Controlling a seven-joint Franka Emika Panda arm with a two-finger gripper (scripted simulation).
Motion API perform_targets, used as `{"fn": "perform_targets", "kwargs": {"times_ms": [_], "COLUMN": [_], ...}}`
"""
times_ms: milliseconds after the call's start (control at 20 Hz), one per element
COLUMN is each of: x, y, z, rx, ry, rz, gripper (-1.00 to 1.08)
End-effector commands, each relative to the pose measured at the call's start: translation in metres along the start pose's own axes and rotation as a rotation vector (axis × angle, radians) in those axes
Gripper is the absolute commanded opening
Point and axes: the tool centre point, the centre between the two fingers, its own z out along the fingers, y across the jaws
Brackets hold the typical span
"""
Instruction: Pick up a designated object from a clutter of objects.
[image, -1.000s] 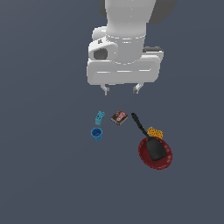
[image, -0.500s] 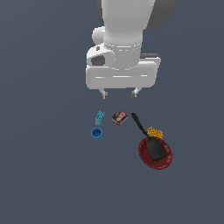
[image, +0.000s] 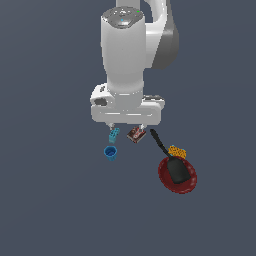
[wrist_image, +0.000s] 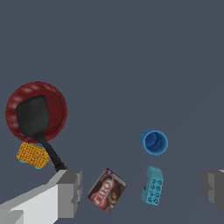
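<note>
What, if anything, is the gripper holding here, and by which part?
Nothing. The gripper is open, its fingers wide apart above the clutter; the blue cup sits untouched on the surface.

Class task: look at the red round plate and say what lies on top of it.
The black spatula's blade rests on the red plate. The plate's surface under the blade is hidden.

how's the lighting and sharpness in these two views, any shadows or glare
Exterior view: flat, even light, no cast shadows under the blue cup or red plate, soft sheen on the white arm. Wrist view: sharper, box lettering readable, jaws cropped at the edges, no glare.
</note>
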Motion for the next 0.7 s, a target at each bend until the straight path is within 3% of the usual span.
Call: {"fn": "perform_targets", "kwargs": {"times_ms": [0,350,650], "x": [0.001,-0.008,-0.019], "y": [0.013,0.051,0.073], "z": [0.029,0.111,0.154], "rx": [0.0,-0.009,-0.021], "ry": [-0.008,-0.028,-0.038], "rz": [0.053,0.209,0.293], "gripper": [1.0,1.0,1.0]}}
